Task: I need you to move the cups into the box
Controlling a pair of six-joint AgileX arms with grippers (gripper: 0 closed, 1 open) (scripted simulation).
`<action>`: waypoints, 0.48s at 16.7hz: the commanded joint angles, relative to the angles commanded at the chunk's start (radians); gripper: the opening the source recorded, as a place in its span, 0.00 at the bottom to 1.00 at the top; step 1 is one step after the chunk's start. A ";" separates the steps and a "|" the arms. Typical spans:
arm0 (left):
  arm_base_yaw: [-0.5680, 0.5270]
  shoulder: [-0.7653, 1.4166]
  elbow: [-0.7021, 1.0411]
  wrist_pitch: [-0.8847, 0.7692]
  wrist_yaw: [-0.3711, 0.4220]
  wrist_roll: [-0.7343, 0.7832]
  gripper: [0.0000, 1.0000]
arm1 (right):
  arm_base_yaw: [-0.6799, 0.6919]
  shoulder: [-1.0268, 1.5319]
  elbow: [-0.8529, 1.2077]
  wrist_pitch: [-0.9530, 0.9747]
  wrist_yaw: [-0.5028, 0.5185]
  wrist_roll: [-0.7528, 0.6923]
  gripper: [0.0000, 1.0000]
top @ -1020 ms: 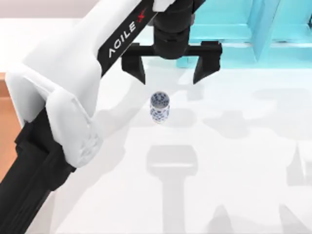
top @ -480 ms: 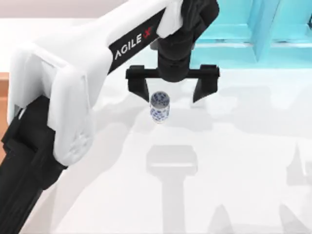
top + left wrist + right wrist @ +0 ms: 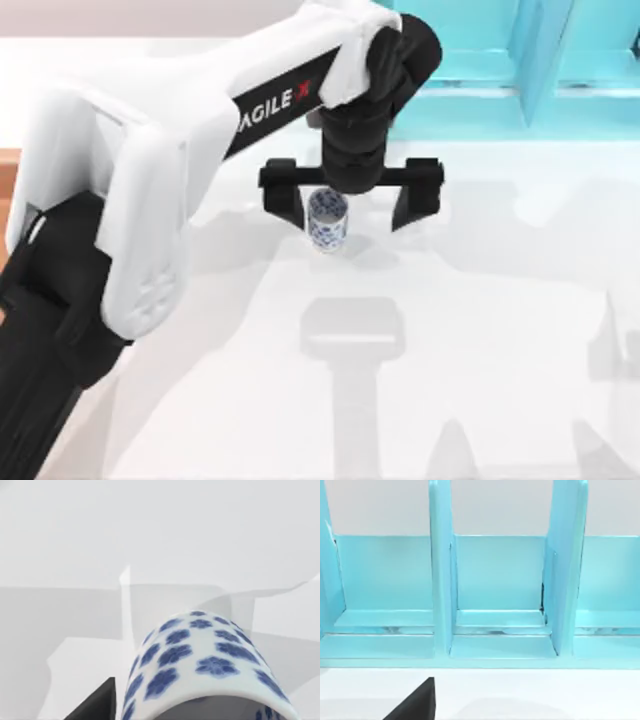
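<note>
- Box (image 3: 6, 200): a strip of its tan rim and orange-brown inside shows at the table's left edge, partly behind the left arm.
- Left arm (image 3: 150, 180): reaches from the lower left across the table toward the centre.
- Left gripper (image 3: 350, 203): points down over the white table (image 3: 480, 330), jaws spread wide. One finger (image 3: 285, 195) sits just beside the cup on its left; the other stands well clear on its right. Nothing is gripped.
- Cup (image 3: 327, 220): white with blue flowers, upright on the table between the fingers, off-centre toward the left one. The left wrist view shows it close up (image 3: 200, 675).
- Shelf (image 3: 500, 70): turquoise, at the table's far right.
- Right gripper: a dark fingertip (image 3: 415, 702) shows facing the shelf (image 3: 495, 590); jaw state cannot be told.
</note>
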 joint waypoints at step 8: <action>0.000 0.000 0.000 0.000 0.000 0.000 0.47 | 0.000 0.000 0.000 0.000 0.000 0.000 1.00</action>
